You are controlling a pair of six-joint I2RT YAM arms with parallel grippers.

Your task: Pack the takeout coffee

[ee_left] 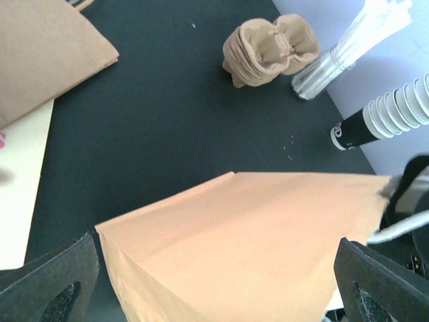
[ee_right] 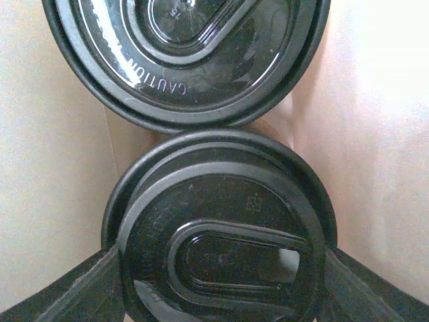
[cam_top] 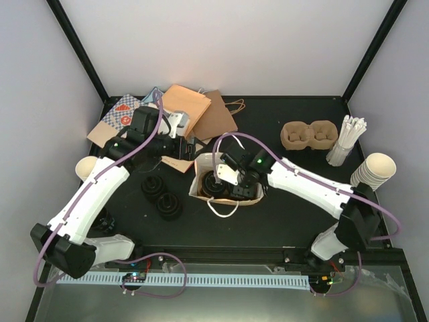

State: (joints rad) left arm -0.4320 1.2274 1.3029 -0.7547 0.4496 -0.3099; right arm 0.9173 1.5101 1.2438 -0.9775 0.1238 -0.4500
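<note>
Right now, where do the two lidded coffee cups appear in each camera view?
Top external: the lidded cups stand in the open paper bag at the table's centre.
Left wrist: not in it; only the bag's tan outside, bottom centre.
Right wrist: their black lids fill the frame, one above the other.
Shared landmark: the paper bag, in all three.

Soft, even light all round, no hard shadows. At the far side stands a plain pale lilac-white back wall [cam_top: 228, 40], with matching pale panels on the left [cam_top: 33, 80] and right [cam_top: 402, 80]. Two black metal frame posts [cam_top: 77, 47] slant down into the far corners. Underneath lies a matte black tabletop [cam_top: 281, 221]. Along the near edge runs a white slotted plastic strip [cam_top: 221, 278], with a dull grey panel [cam_top: 221, 308] nearest.
</note>
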